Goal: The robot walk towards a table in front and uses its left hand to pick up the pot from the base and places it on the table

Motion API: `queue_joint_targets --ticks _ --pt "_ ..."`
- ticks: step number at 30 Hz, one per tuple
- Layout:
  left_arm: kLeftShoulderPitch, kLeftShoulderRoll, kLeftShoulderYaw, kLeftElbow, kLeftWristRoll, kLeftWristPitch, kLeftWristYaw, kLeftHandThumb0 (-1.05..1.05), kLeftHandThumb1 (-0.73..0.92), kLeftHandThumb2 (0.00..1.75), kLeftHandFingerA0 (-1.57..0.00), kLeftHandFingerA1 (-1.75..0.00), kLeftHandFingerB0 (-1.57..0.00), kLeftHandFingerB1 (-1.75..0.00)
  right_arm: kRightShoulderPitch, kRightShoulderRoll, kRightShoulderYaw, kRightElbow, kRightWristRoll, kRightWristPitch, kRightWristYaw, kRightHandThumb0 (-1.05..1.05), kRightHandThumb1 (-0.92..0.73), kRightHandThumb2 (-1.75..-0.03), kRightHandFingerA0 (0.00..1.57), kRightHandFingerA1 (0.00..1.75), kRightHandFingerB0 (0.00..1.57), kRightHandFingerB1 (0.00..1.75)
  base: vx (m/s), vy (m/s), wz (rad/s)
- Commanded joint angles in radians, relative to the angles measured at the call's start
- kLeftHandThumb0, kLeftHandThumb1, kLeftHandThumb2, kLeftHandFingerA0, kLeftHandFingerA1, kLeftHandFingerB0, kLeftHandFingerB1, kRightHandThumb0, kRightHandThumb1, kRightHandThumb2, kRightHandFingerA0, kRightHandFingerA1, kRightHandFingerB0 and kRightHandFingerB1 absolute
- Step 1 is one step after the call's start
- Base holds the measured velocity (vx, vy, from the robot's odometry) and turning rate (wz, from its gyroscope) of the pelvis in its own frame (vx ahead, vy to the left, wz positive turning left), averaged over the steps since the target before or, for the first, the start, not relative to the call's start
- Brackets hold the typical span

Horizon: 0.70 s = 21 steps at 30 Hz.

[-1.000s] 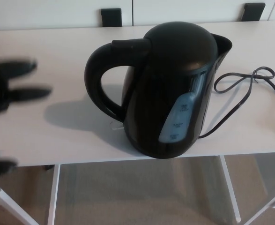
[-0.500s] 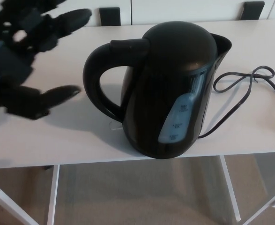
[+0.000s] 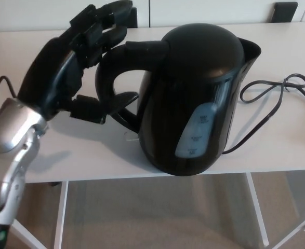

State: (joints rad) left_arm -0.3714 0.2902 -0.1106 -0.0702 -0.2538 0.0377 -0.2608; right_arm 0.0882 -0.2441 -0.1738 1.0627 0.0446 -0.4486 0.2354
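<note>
white table (image 3: pixel 277 41) over beige floor (image 3: pixel 157 218); left hand (image 3: pixel 79 67) splayed, holding nothing, at handle of pot (image 3: pixel 194 104)

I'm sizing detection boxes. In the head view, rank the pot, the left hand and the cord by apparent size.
1. pot, clearly largest.
2. left hand, possibly enlarged by nearness to the camera.
3. cord, thin, though its span rivals the hand's.

pot (image 3: pixel 194 78): glossy black | window (image 3: pixel 196 132): pale blue | table (image 3: pixel 277 41): off-white | cord (image 3: pixel 286 83): black | left hand (image 3: pixel 74 72): black | forearm (image 3: pixel 12 127): silver
</note>
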Motion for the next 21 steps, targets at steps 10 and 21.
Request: queue_joint_targets --ticks 10,21 --pt "-0.063 -0.027 -0.069 0.149 0.331 0.043 0.223 -0.56 0.41 0.66 -0.15 -0.39 -0.10 -0.34 0.002 -0.023 0.017 -0.017 -0.021 0.037 -0.024 -0.59 -0.34 -0.77 0.70 0.60 0.46 0.51 0.00 0.000 0.00" --pt "-0.101 -0.045 -0.020 0.200 0.380 0.021 0.264 -0.24 0.31 0.86 -0.07 -0.50 -0.06 -0.49 -0.017 -0.028 0.031 -0.018 -0.032 0.041 -0.047 -0.54 -0.43 -0.55 0.78 0.49 0.54 0.40 0.00 0.000 0.00"
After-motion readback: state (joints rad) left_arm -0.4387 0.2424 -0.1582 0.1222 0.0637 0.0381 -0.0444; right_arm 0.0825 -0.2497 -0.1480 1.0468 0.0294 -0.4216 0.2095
